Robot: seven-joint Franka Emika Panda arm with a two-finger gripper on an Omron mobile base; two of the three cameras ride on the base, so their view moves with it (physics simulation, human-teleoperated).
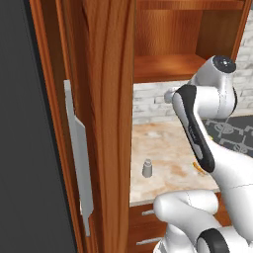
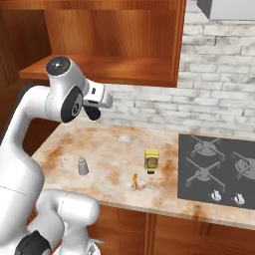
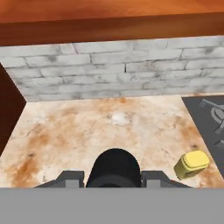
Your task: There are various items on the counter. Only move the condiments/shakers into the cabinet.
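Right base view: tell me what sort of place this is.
A rendered home kitchen, most likely: a gas stove set into a marbled stone counter, a white brick backsplash behind it, and a wooden wall cabinet above.

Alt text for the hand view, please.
A black shaker sits clamped between the gripper's fingers, above a marbled counter. A yellow squeeze bottle stands at right; a white brick wall and a wooden cabinet's underside lie beyond.

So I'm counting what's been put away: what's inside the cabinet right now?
The cabinet shelf looks bare where visible; its left part is partly hidden behind the arm. The gripper holds the black shaker below it.
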